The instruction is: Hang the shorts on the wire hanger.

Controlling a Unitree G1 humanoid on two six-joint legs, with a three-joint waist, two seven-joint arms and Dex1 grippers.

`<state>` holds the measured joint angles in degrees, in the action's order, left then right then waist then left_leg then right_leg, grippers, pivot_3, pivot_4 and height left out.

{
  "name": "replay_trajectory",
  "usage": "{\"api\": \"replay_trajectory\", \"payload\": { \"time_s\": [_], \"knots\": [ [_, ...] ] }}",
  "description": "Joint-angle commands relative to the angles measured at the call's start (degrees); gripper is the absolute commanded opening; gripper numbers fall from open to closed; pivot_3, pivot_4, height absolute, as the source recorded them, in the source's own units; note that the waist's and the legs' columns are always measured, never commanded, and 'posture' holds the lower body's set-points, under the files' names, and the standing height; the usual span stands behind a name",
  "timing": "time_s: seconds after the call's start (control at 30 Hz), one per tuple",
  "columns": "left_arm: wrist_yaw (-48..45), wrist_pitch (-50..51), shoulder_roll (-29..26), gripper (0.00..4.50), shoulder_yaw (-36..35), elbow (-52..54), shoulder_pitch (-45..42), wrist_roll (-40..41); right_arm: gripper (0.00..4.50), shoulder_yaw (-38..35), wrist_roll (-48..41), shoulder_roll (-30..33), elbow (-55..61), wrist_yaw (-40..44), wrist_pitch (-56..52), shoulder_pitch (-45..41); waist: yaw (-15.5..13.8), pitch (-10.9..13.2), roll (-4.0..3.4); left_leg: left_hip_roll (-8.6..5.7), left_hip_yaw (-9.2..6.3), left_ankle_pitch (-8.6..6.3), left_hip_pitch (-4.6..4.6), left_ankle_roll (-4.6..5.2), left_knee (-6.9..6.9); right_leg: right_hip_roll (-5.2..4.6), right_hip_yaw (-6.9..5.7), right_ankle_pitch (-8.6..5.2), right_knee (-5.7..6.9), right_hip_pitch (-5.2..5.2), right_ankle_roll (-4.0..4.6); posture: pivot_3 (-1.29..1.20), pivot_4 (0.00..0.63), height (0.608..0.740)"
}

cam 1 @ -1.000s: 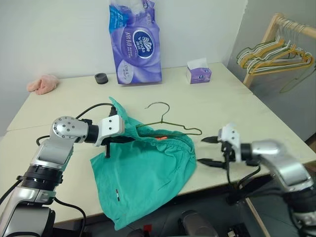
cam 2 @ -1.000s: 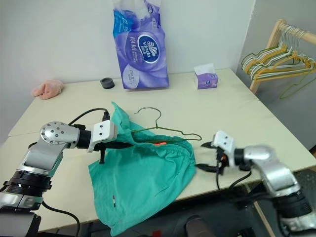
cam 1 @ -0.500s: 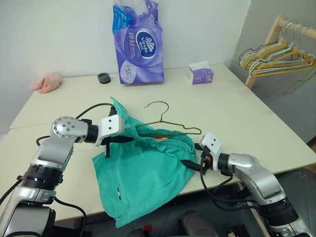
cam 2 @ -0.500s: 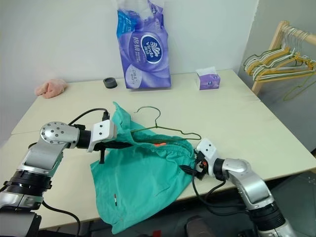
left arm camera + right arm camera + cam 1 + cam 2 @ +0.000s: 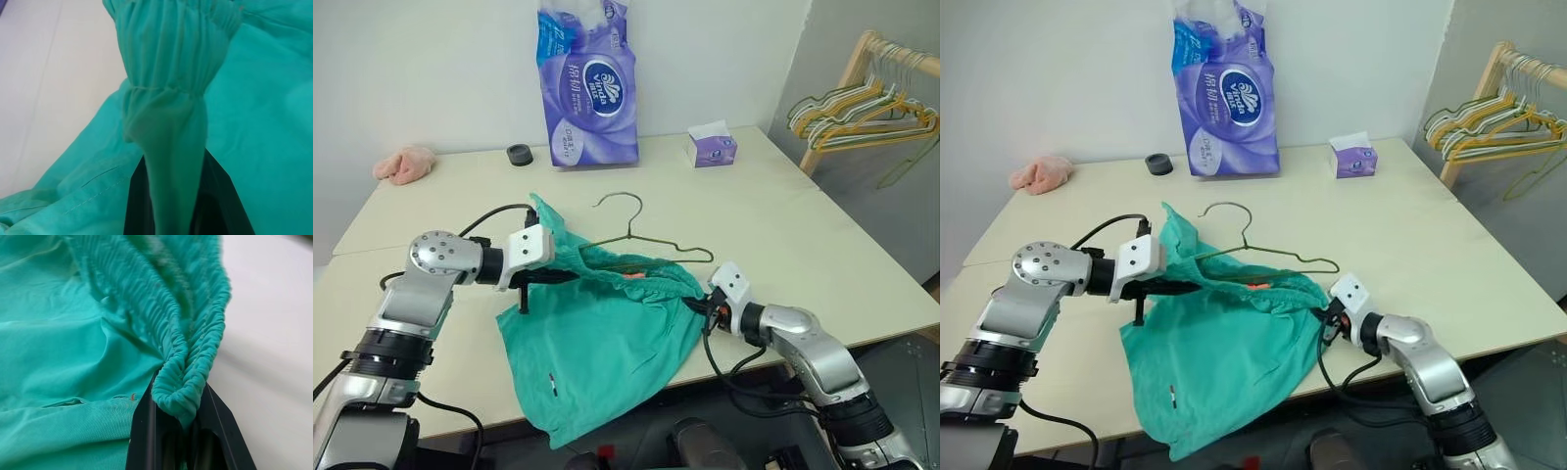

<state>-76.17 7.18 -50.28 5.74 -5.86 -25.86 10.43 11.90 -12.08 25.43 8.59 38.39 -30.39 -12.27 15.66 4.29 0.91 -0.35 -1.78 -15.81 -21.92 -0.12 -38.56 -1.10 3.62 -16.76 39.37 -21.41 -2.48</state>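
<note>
The table (image 5: 822, 245) carries everything here, its pale top running back to a wall where a purple tissue pack (image 5: 588, 86) stands, with a small tissue box (image 5: 712, 147), a black ring (image 5: 518, 154) and a pink cloth lump (image 5: 403, 163) set well apart along the far side. To the right, a wooden rack (image 5: 847, 69) holds bunched hangers.

The shorts (image 5: 607, 343) lie at the near edge, their lower part drooping over it, waistband stretched between 2 grips. The wire hanger (image 5: 641, 240) lies just behind and partly under the waistband, hook pointing away from the robot.

The left gripper (image 5: 530, 281) is clamped on the waistband's left end, fabric bunched between its fingers in its wrist view. The right gripper (image 5: 699, 306) is closed on the gathered elastic at the right end (image 5: 188, 382).

The step in hand looks like securing both waistband ends. Next, I judge, the band must be lifted taut and worked over the hanger without dragging the wire off the table.
</note>
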Motion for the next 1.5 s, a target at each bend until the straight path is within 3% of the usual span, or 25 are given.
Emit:
{"api": "replay_trajectory", "payload": {
  "time_s": [0.03, 0.33, 0.63, 0.97, 1.13, 1.5],
  "knots": [
    [-2.80, 2.99, -3.19, 0.00, -2.85, 6.31, 1.64, 4.01, 0.04, -4.25, -2.06, 3.37, -0.69, 3.90, 1.76, -1.76, 0.01, 0.01, -0.01, 0.00, 0.01, 0.00, 0.00, 0.00, 0.00, 0.00, 0.00, 0.00, 0.00, 0.00, 0.00, -0.28, 0.029, 0.740],
    [-0.94, 4.84, -4.94, 0.00, -2.91, 6.66, 2.16, 3.61, 0.04, -4.46, -5.06, 8.81, 0.70, 12.41, 1.97, -2.14, -0.21, 0.00, 0.00, 0.00, 0.02, 0.00, 0.02, 0.00, -0.01, 0.02, 0.00, -0.01, -0.01, 0.02, -0.01, -0.27, 0.029, 0.740],
    [-2.04, 4.87, -5.84, 0.00, -1.60, 7.09, 3.11, 3.27, 0.04, -4.19, -6.08, 9.90, 4.16, 14.02, 0.66, -2.13, -0.29, 0.00, 0.00, 0.01, 0.02, 0.00, 0.01, 0.00, -0.02, 0.02, 0.00, -0.01, -0.01, 0.02, -0.01, -0.28, 0.030, 0.740],
    [-2.42, 4.24, -8.14, 0.00, -0.64, 5.90, 4.29, 0.58, 0.04, -4.48, -5.30, 17.17, 2.21, 21.32, 2.24, -4.69, -0.21, 0.01, 0.00, 0.01, 0.04, 0.00, 0.01, 0.00, -0.01, 0.03, 0.01, -0.01, -0.03, 0.02, -0.01, -0.29, 0.032, 0.740],
    [-0.68, 2.94, -7.70, 0.00, -0.09, 4.95, 4.24, -1.73, 0.04, -1.65, -3.26, 19.93, 3.25, 25.11, 3.80, -8.79, -0.20, 0.01, 0.00, 0.01, 0.05, 0.00, 0.02, 0.01, -0.01, 0.02, 0.02, -0.01, -0.05, 0.02, -0.01, -0.29, 0.032, 0.740],
    [2.83, 3.67, -3.75, 0.00, 2.72, 7.30, 3.79, -4.82, 0.04, 10.08, 3.43, 16.30, 6.31, 25.87, -0.65, -22.73, 0.03, 0.00, 0.01, 0.02, 0.03, 0.00, 0.00, 0.01, 0.01, 0.00, 0.00, -0.01, -0.06, -0.01, 0.00, -0.29, 0.027, 0.740]
  ]
}}
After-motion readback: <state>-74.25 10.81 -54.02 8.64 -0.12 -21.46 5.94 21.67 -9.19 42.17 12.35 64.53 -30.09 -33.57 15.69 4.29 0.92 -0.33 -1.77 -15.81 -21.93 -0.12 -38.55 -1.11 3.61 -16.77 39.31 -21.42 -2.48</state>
